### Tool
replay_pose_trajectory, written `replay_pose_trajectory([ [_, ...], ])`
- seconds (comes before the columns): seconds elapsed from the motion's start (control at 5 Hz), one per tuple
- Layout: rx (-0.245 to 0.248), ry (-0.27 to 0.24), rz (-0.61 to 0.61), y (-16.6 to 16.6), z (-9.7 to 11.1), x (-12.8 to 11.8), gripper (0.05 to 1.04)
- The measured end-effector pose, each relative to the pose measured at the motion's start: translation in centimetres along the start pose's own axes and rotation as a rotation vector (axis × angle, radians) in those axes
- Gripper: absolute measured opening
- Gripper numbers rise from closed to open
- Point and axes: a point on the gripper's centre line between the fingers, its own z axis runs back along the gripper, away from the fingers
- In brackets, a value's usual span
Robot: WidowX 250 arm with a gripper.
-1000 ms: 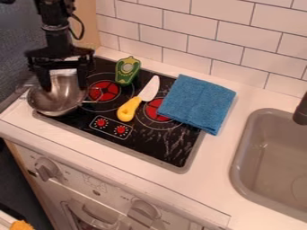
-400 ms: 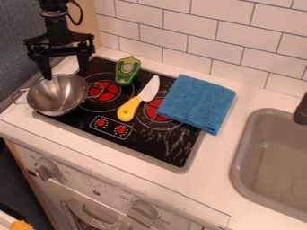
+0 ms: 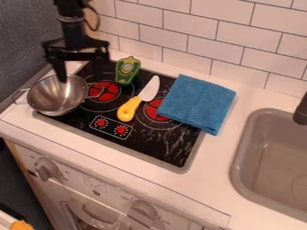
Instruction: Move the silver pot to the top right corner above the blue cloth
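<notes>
Alignment over the rim seems to be the step in hand. The black two-finger gripper (image 3: 83,73) hangs over the rear left of the black stovetop (image 3: 150,150), fingers spread wide with nothing between them. One finger overlaps the far side of the round silver metal pot (image 3: 57,95) in the camera view; whether it touches, I cannot tell. The pot sits upright at the stovetop's left edge, reaching out over the white bench (image 3: 78,146) beside it, with one thin wire handle (image 3: 21,97) towards the bench's left edge and another towards the burners.

To take it well, bring one finger inside the bowl and one outside, square to the wall, and go down far enough for a deep bite before closing. A shallow pinch on curved, slick metal could let it swing or slip. Lift straight up, high enough to clear the green toy vegetable (image 3: 127,70) and the yellow-handled toy knife (image 3: 138,99), both between pot and goal. The folded blue cloth (image 3: 198,103) covers the stovetop's rear right corner, so I would aim behind it, near the bench's rear edge, lowering gently without dragging the fabric.
</notes>
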Motion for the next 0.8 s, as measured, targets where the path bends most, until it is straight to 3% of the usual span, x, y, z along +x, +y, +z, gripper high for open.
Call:
replay_pose_trajectory([
  [0.2, -0.047, -0.114, -0.202, -2.4, 2.5, -1.8, 1.000],
  [0.4, -0.085, -0.163, -0.358, -2.9, 2.8, -3.3, 1.000],
  [0.6, -0.104, -0.149, -0.427, -2.6, 1.8, -3.9, 1.000],
  [0.8, -0.103, -0.070, -0.486, -1.9, -0.2, -5.0, 1.000],
])
